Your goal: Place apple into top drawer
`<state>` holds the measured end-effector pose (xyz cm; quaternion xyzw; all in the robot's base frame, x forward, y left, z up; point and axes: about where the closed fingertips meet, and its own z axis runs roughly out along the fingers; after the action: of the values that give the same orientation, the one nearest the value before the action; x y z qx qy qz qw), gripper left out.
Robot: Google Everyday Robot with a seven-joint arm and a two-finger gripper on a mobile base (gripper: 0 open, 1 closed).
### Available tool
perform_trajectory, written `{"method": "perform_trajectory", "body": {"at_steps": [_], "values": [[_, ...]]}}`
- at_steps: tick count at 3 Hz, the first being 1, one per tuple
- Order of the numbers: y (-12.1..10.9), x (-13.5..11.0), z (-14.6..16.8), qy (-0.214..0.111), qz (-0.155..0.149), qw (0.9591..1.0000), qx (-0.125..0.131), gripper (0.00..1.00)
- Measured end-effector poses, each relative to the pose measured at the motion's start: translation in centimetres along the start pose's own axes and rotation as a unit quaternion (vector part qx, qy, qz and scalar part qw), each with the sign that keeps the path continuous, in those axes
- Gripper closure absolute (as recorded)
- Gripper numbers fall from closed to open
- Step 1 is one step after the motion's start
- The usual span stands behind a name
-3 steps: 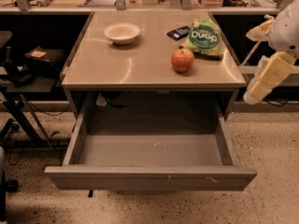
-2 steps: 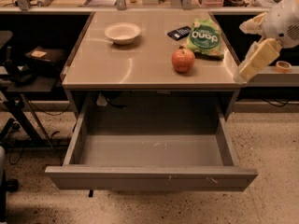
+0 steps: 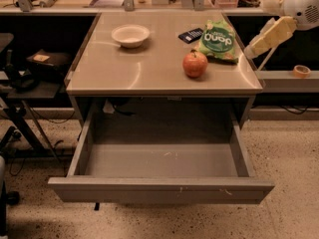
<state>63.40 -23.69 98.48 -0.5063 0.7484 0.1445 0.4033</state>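
Note:
The red-orange apple (image 3: 195, 64) stands on the grey table top (image 3: 149, 68), toward its right front, just in front of the green snack bag (image 3: 218, 41). The top drawer (image 3: 160, 189) is pulled wide open below the table and holds nothing. My gripper (image 3: 252, 52) hangs at the upper right, beside the table's right edge, to the right of the apple and the bag and a little above table height. It touches and holds nothing.
A white bowl (image 3: 130, 35) sits at the table's back left. A small dark flat object (image 3: 191, 35) lies left of the bag. A tape roll (image 3: 301, 70) rests on a shelf at right. Dark stands and cables crowd the left side.
My gripper has moved up and to the left, from beside the table's front right corner to level with the snack bag. The apple, the bowl and the drawer have not moved.

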Motion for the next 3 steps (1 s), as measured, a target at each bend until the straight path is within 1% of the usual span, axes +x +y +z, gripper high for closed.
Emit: {"method": "perform_trajectory", "body": {"at_steps": [1, 2, 3], "values": [[0.0, 0.0, 0.0, 0.0, 0.0, 1.0, 0.0, 0.0], [-2.1, 0.9, 0.9, -0.005, 0.006, 0.9998, 0.017, 0.0], [-5.7, 2.5, 3.8, -0.016, 0.034, 0.9989, 0.027, 0.0]]}}
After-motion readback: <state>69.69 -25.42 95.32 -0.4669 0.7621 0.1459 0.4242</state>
